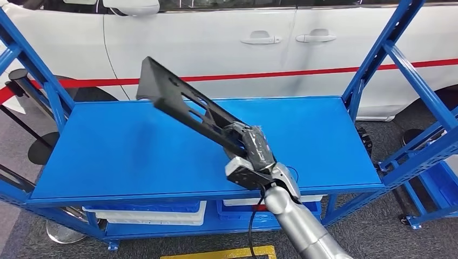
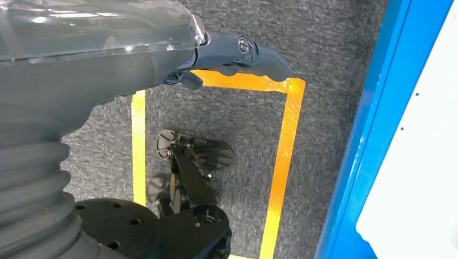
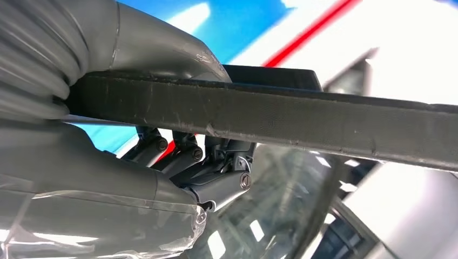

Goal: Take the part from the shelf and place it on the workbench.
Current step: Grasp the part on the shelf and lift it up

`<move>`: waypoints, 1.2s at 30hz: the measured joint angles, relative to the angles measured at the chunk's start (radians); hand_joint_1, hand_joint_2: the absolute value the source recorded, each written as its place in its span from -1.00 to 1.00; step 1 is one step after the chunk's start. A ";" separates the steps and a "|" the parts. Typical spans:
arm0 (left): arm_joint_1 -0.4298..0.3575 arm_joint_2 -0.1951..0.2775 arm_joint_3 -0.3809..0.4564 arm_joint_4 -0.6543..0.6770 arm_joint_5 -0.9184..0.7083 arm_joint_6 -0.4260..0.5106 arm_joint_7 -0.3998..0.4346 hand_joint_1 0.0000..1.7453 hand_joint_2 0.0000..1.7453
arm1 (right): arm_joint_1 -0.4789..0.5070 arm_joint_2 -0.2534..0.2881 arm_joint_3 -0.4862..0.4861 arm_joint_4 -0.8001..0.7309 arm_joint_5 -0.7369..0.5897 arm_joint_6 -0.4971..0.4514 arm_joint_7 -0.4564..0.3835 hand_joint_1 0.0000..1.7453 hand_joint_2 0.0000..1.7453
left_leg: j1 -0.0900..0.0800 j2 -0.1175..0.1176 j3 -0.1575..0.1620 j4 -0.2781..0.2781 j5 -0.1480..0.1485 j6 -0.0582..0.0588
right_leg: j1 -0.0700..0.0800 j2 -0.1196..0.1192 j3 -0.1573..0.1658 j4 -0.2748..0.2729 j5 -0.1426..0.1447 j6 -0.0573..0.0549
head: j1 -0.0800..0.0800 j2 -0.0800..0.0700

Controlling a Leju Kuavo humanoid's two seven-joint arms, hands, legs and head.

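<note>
1. The right hand (image 1: 249, 147) is gripping one end of the part (image 1: 183, 102), a long black bracket with slots, its fingers wrapped round it.
2. The part is slanting up and away from the hand, over the blue shelf top (image 1: 124, 151), and is touching nothing but the hand.
3. In the right wrist view the part (image 3: 302, 121) is running as a dark bar across the hand (image 3: 178, 162), with the thumb on one side of it and the darker fingers on the other.
4. The left hand (image 2: 216, 59) is hanging over grey carpet (image 2: 335, 48) marked with yellow tape (image 2: 286, 140); its fingers are curling in and holding nothing.
5. A white car (image 1: 227, 43) is standing behind the shelf and a red barrier tape.
6. White and blue bins (image 1: 156, 213) are sitting on the lower level.
</note>
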State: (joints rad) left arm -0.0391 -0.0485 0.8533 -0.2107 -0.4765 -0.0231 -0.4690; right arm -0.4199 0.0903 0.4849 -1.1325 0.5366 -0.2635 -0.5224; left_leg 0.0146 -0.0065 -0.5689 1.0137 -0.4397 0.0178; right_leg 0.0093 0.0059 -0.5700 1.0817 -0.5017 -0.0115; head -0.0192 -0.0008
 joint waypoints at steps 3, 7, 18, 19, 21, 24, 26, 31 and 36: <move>-0.002 -0.003 0.011 0.000 0.024 -0.002 0.005 -1.00 1.00 | 0.055 -0.020 -0.026 -0.143 -0.233 0.147 -0.084 1.00 1.00 | -0.003 -0.001 -0.005 -0.001 0.004 -0.013 | 0.008 -0.001 0.030 -0.075 0.025 -0.011 | 0.000 0.000; -0.003 -0.004 0.044 0.000 0.061 -0.019 0.006 -1.00 1.00 | 0.108 -0.038 -0.035 -0.291 -0.558 0.464 -0.164 1.00 1.00 | -0.007 0.001 -0.036 0.053 -0.033 -0.032 | -0.008 -0.004 0.026 -0.096 0.046 -0.018 | -0.002 0.000; -0.003 -0.006 0.101 0.000 0.058 -0.022 0.057 -1.00 1.00 | 0.131 -0.066 -0.037 -0.587 -0.924 0.960 -0.103 1.00 1.00 | -0.008 0.002 -0.018 0.013 0.000 -0.022 | -0.002 -0.010 0.018 -0.067 0.025 -0.002 | -0.002 0.000; -0.003 -0.006 0.104 0.000 0.058 -0.020 0.062 -1.00 1.00 | 0.130 -0.067 -0.037 -0.601 -0.926 0.965 -0.098 1.00 1.00 | -0.007 0.001 -0.019 0.010 0.000 -0.016 | -0.002 -0.010 0.016 -0.066 0.026 0.001 | -0.001 0.000; -0.002 -0.009 0.110 0.000 0.058 -0.017 0.071 -1.00 1.00 | 0.129 -0.067 -0.037 -0.625 -0.922 0.976 -0.097 1.00 1.00 | -0.005 0.000 -0.020 0.004 0.006 -0.005 | -0.004 -0.009 0.009 -0.049 0.008 0.011 | -0.001 0.000; -0.004 -0.012 0.115 0.000 0.053 -0.010 0.086 -1.00 1.00 | 0.129 -0.068 -0.033 -0.650 -0.902 0.984 -0.112 1.00 1.00 | -0.003 0.001 -0.027 -0.001 0.013 0.008 | -0.011 -0.007 -0.051 0.097 -0.090 0.026 | 0.000 0.000; -0.004 -0.012 0.117 0.000 0.043 -0.006 0.099 -1.00 1.00 | 0.133 -0.071 -0.029 -0.654 -0.890 0.977 -0.119 1.00 1.00 | -0.004 0.002 -0.034 0.001 0.017 0.010 | -0.015 -0.007 -0.094 0.204 -0.132 0.030 | 0.000 0.000; -0.003 -0.014 0.116 0.000 0.016 -0.006 0.117 -1.00 1.00 | 0.148 -0.093 -0.019 -0.661 -0.870 0.947 -0.148 1.00 1.00 | -0.006 -0.001 -0.045 0.003 0.032 -0.002 | -0.013 -0.006 0.041 -0.020 -0.022 0.017 | 0.000 0.000; -0.003 -0.013 0.116 0.000 -0.004 -0.013 0.122 -1.00 1.00 | 0.186 -0.120 -0.014 -0.676 -0.842 0.920 -0.169 1.00 1.00 | -0.005 -0.001 -0.056 0.008 0.036 -0.031 | -0.009 -0.008 0.055 -0.084 0.011 -0.006 | 0.000 0.000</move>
State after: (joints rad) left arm -0.0416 -0.0620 0.9692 -0.2110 -0.4807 -0.0358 -0.3466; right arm -0.2341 -0.0294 0.4707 -1.8084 -0.3059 0.6562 -0.6917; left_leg 0.0100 -0.0079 -0.6245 1.0214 -0.4039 -0.0134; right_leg 0.0005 -0.0016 -0.5155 0.9976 -0.4908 -0.0176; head -0.0187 -0.0008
